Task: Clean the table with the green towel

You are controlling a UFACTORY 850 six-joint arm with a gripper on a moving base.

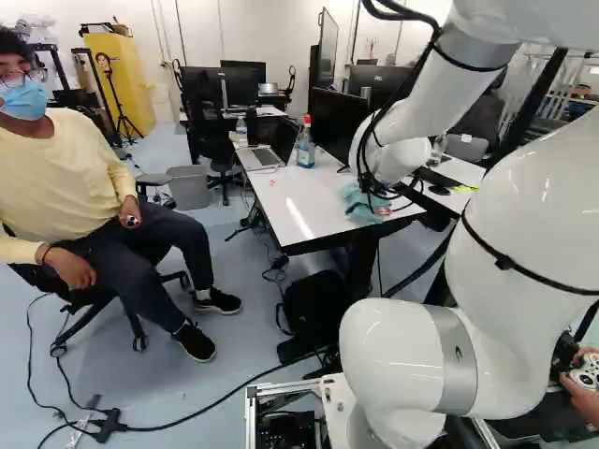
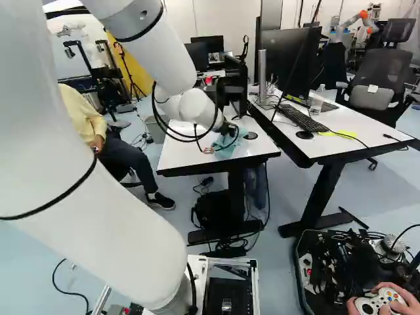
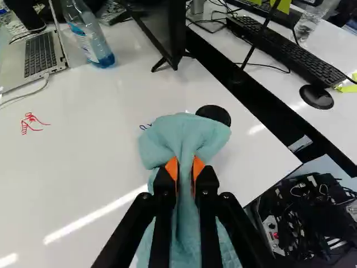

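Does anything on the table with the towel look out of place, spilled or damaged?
Yes, stray marks: a red scribble on the white tabletop near the laptop, and small blue marks beside the towel. They interrupt a plain surface. No spill shows.

I'd call this a robotics lab with office furniture. In my left base view, a white table (image 1: 301, 208) at twelve o'clock carries a laptop (image 1: 262, 157), and a tripod (image 1: 114, 92) stands at ten. In my right base view, another robot (image 2: 353, 22) shows between one and two o'clock, a monitor (image 2: 289, 59) at one, and a crate of cables (image 2: 300, 266) at four.
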